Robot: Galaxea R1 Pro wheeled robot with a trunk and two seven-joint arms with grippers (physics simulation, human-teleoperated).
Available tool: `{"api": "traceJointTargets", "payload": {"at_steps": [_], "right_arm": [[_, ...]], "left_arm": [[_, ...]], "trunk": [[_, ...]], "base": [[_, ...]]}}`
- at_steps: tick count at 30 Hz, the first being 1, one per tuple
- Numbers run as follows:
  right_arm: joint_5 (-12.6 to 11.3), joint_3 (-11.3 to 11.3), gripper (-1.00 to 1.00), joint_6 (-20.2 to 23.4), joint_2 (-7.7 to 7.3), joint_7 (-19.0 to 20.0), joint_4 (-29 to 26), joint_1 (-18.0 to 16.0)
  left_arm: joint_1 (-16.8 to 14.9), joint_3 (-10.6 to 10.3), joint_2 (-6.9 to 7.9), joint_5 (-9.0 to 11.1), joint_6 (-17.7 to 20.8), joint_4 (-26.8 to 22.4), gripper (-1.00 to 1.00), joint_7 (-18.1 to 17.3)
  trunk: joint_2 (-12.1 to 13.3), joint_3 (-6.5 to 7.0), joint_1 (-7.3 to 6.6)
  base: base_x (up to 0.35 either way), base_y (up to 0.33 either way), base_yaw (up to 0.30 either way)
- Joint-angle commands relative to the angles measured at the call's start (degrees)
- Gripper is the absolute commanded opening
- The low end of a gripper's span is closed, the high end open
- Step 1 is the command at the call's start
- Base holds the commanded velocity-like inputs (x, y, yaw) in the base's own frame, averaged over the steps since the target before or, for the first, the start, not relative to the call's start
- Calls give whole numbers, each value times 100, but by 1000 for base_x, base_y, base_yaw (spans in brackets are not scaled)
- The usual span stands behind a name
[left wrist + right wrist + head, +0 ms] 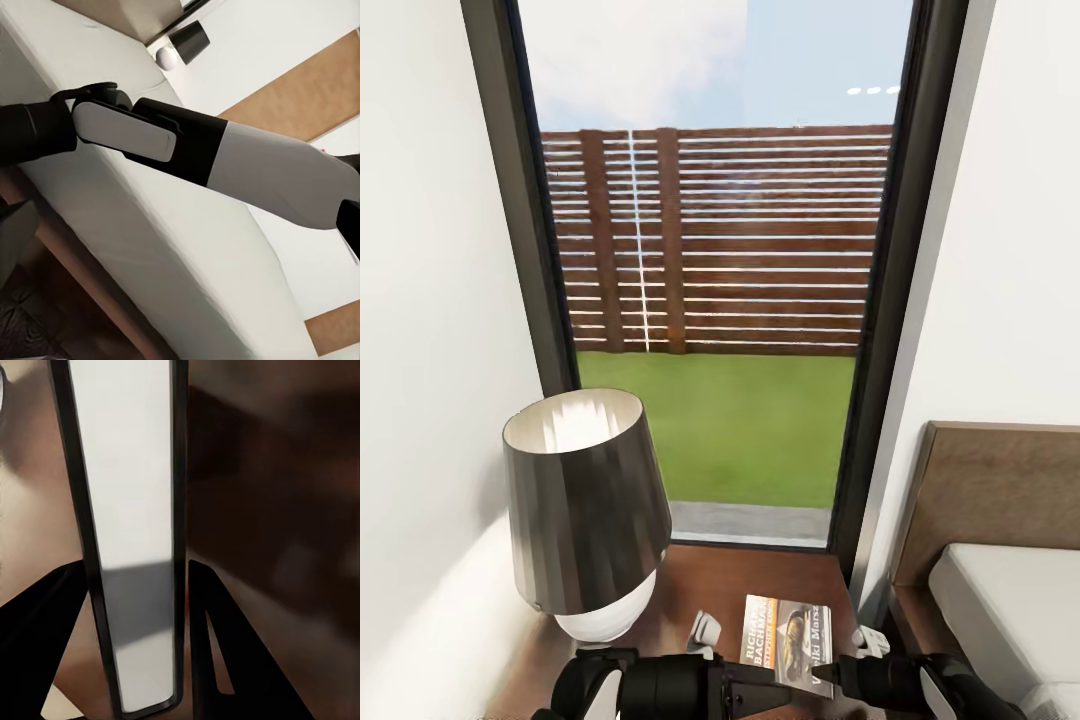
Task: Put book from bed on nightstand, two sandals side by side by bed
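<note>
While the right gripper (135, 566) reaches over the nightstand (700, 580), its two black fingers (240, 660) lie against the opposite covers of the book (127, 510), pinching it edge-on. In the right wrist view the white page block runs up between them, with the brown wood blurred behind. From the head view the book (788, 640) shows its cover upward, with the orange band, white lettering and small picture readable. It sits over the near right part of the nightstand top, and its near edge is hidden behind the dark forearms at the lower edge of the view. Whether it already rests flat on the wood or is held just above it cannot be told. A table lamp (585, 500) with a dark grey shade and a white round base stands on the left part of the same top, near the book but apart from it. Behind the nightstand a tall dark-framed window (720, 250) looks out on green lawn and a slatted brown fence. The bed (1010, 600) is just to the right of the nightstand, with its light-grey mattress against the brown headboard (1000, 490). The left wrist view looks across the long mattress (172, 247), with the robot's white and black right arm (247, 161) stretched over it and a second lamp (187, 41) at the far side. The left arm (595, 690) lies low at the head view's lower left, and whether the left claw is spread or closed cannot be told.
</note>
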Motion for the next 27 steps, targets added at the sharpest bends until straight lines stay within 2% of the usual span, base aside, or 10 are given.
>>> {"api": "traceJointTargets", "payload": {"at_steps": [1,20,21,27], "right_arm": [[39,-48,-100,40,5,31,-6,-3],[39,-48,-100,33,4,31,-6,-3],[39,-48,100,33,3,31,-6,-3],[39,-51,100,32,2,32,-6,-3]], "left_arm": [[-3,-2,0,24,33,0,100,0],[-5,3,0,24,38,4,100,-7],[-5,3,2,24,38,5,100,-9],[-4,1,6,24,38,6,100,-22]], "trunk": [[-3,-6,-1],[-3,-6,-1],[-3,-6,-1],[-3,-6,-1]], "base": [[0,0,0],[0,0,0],[0,0,0],[0,0,0]]}}
